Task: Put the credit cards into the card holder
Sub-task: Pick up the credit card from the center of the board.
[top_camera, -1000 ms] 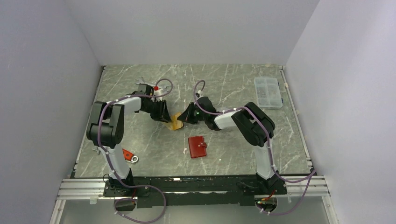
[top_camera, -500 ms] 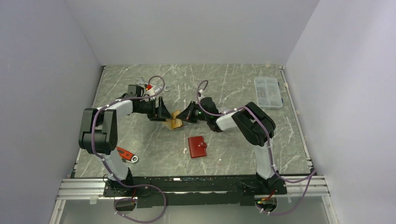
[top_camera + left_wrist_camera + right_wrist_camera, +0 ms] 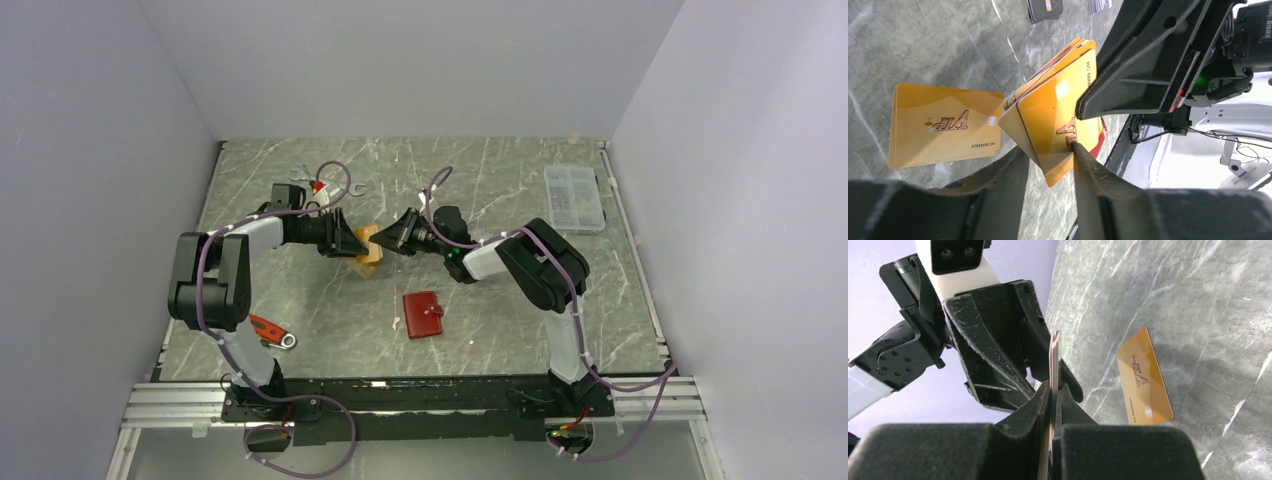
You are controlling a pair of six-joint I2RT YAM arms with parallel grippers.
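Observation:
A fanned stack of orange credit cards (image 3: 1058, 107) hangs above the table, and my right gripper (image 3: 1054, 387) is shut on its edge. My left gripper (image 3: 1047, 147) faces it with its jaws on either side of the stack's lower corner. One of the fingers (image 3: 1083, 160) touches the front card, and there is slack on the other side. One orange card (image 3: 943, 125) lies flat on the marble below, also seen as the orange card (image 3: 1144, 377). Black cards (image 3: 1044, 7) lie further off. The dark-red card holder (image 3: 423, 314) lies shut near the front. From above, the left gripper (image 3: 347, 243) and right gripper (image 3: 398, 236) meet at the stack (image 3: 371, 246).
A clear compartment box (image 3: 574, 197) stands at the back right. A red-handled tool (image 3: 272, 332) lies at the front left by the left arm's base. Small metal parts (image 3: 300, 184) sit at the back left. Walls close in three sides.
The right gripper lifted the orange stack up and toward the back. The left gripper let go, widened, then came back narrower around the stack's corner. One orange card stays on the table.

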